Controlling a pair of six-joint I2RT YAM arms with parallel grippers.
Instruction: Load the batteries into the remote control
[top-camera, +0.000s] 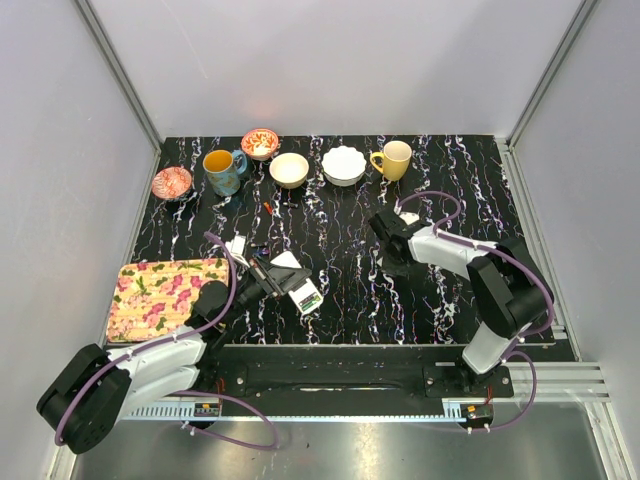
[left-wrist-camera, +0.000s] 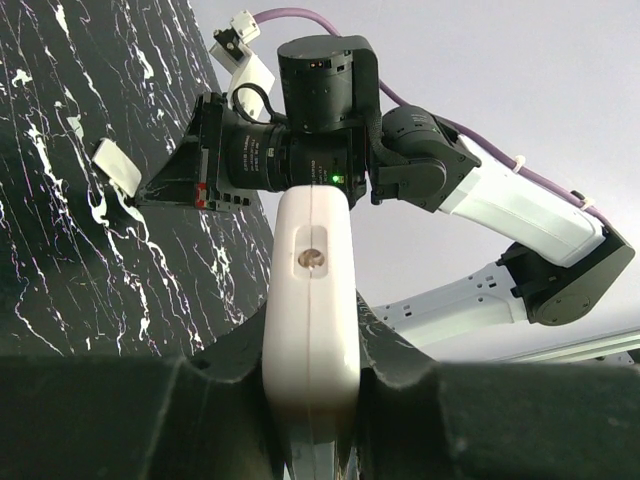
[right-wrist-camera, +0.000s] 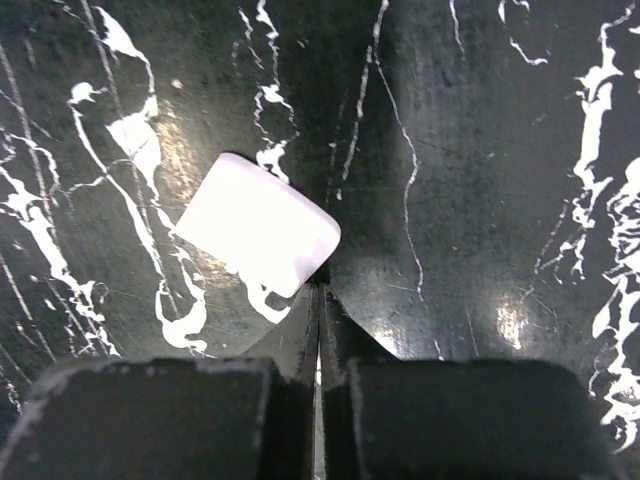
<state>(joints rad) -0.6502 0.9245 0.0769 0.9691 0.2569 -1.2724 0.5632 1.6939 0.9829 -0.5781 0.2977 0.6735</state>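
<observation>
Left fingers (left-wrist-camera: 130, 420) tight around the remote control (left-wrist-camera: 310, 300), edge-on between them.

No text, label, brand, number or sign could be read in any of the views. The white casing of the remote control (left-wrist-camera: 310, 300) bore no lettering that could be made out.
</observation>
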